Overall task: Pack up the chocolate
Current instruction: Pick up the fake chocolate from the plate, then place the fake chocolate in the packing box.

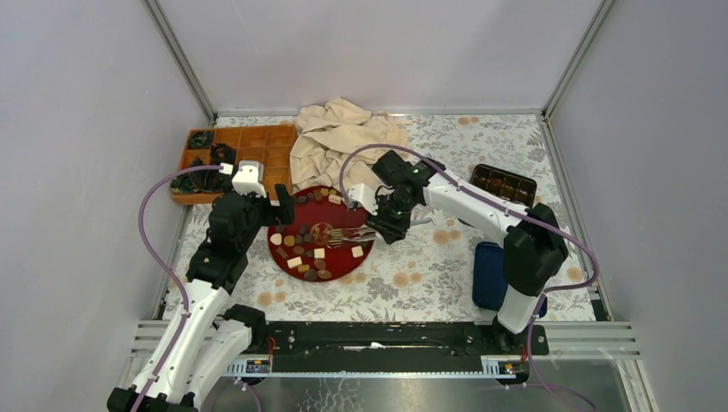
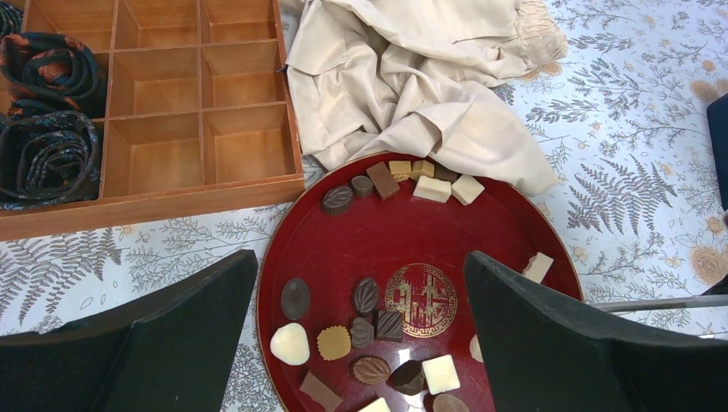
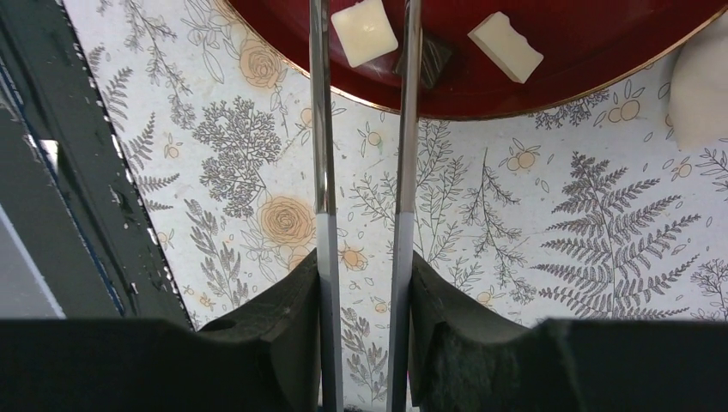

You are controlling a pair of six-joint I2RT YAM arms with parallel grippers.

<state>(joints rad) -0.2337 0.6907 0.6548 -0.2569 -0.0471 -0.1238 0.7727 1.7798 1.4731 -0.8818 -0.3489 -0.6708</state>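
1. Chocolate [image 2: 369, 296], in dark, tan and cream pieces, lies scattered on a round red tray [image 2: 403, 232] mid-bench [image 3: 515, 215].
2. The right gripper [image 3: 365, 270] pinches metal tongs [image 3: 320, 129]; their arms reach over the tray's right rim, either side of a cream square.
3. The left gripper [image 2: 359, 257] hangs spread wide above the tray's left side.
4. A cloth [image 2: 403, 77] touches the tray's far rim, with a wooden box [image 2: 154, 202] at far left.

The tongs [image 3: 320, 129] run off the top edge of the right wrist view, their tips unseen. In the left wrist view one finger [image 2: 549, 343] of the left gripper [image 2: 358, 259] hides part of the right side of the red tray [image 2: 378, 232], the bottom edge crops its near rim, and the cloth [image 2: 412, 94] covers part of its far rim. From above, what fills the dark box [image 1: 504, 183] is too small to tell.
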